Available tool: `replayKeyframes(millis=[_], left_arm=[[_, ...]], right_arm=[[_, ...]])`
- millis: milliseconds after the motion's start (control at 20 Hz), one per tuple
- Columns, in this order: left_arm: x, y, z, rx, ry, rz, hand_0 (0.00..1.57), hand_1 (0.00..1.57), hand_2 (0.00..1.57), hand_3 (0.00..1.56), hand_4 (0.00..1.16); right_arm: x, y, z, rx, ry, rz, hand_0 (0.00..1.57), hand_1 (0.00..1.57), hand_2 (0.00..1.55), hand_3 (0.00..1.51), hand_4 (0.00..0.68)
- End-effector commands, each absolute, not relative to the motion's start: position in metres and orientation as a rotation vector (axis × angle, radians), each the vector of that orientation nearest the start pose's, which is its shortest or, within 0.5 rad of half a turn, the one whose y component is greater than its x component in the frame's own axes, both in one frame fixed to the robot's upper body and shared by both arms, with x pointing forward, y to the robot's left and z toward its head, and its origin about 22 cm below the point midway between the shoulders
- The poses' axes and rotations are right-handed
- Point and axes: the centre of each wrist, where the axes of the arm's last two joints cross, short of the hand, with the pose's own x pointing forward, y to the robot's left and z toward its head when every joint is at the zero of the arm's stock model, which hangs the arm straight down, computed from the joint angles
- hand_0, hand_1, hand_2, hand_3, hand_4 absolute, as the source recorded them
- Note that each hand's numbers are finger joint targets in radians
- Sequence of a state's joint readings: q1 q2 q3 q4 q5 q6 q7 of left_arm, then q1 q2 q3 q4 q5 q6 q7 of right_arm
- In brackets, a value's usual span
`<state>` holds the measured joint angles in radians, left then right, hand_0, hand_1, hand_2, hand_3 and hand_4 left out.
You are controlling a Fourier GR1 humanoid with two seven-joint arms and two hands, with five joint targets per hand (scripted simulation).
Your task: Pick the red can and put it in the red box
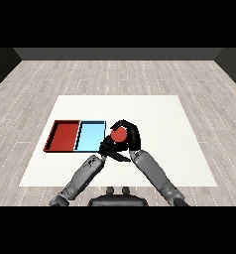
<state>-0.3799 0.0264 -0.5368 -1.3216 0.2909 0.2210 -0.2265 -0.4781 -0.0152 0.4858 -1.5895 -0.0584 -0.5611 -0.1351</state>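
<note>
The red can (119, 134) shows its round top just right of the light blue tray (91, 137). My right hand (133, 135) is curled round the can, fingers arching over its far side and thumb on the near side. Whether the can rests on the table or hangs a little above it is unclear. My left hand (108, 148) sits close against the can's lower left, at the blue tray's near right corner, with its fingers relaxed and stretched to the right under the can. The red tray (63, 135) lies left of the blue one, with nothing in it.
Both trays lie side by side, touching, on the left half of the white table (159, 119). My two forearms come in from the lower edge and meet near the table's middle. Grey wood floor surrounds the table.
</note>
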Motion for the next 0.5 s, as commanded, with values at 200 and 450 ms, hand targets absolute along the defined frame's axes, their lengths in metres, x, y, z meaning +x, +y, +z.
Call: replayKeyframes(millis=[200, 450], left_arm=[[0.290, 0.077, 0.024, -0.279, -1.756, -0.014, 1.57, 1.57, 1.57, 1.56, 1.13], [0.293, 0.066, 0.018, -0.286, -1.739, -0.042, 1.57, 1.57, 1.57, 1.50, 1.13]], right_arm=[[0.273, -0.054, 0.111, 0.213, -2.123, 0.031, 1.57, 1.57, 1.47, 1.40, 0.625], [0.285, -0.060, 0.097, 0.224, -2.109, 0.031, 1.57, 1.57, 1.47, 1.40, 0.624]])
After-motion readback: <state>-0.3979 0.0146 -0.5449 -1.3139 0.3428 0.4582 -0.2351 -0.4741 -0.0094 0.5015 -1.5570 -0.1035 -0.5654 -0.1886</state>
